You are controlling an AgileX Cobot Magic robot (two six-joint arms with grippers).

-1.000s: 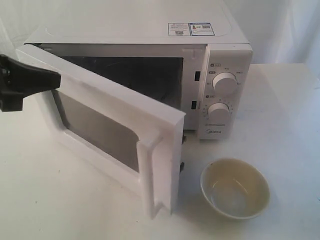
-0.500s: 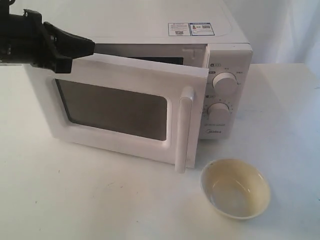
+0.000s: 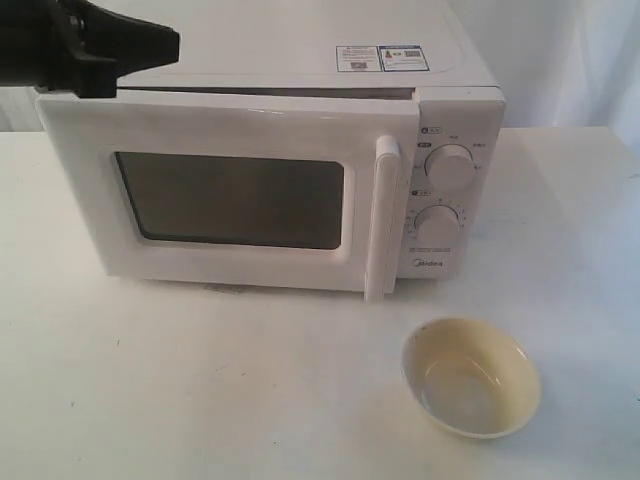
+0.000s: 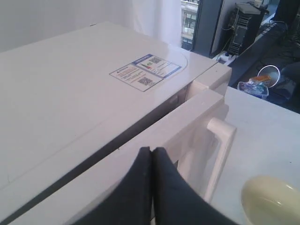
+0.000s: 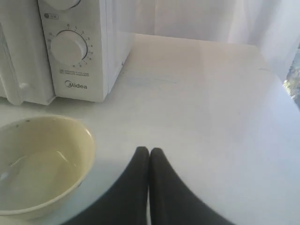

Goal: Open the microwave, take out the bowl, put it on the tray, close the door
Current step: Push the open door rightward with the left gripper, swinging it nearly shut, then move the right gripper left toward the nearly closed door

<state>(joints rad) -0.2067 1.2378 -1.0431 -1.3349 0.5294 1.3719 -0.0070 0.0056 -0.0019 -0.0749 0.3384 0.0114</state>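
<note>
While the door [image 3: 230,120] stood swung wide a second ago and half-closed a moment after, it now lies nearly flat against the front of the microwave [image 3: 300,60]. Its handle [image 3: 383,220] is just beside the dials. The left arm [image 3: 60,45] has followed it round and sits at the upper left of the frame, by the door's top corner. The left jaws are pressed together, gripping nothing, with their tips over the door's upper edge.

A thin dark gap shows along that edge in the left wrist view, so the door is probably pushed to but not yet latched. A last firm push looks likely to be needed.

The bowl [image 3: 470,378] is already out. It stands upright and empty on the counter [image 3: 150,400], at the lower right of the frame, in front of the dial panel and apart from it. No tray can be seen in any view, so whether the bowl is where it belongs cannot be told.

The right jaws are together too, holding nothing, just beside the bowl's rim in the right wrist view.
</note>
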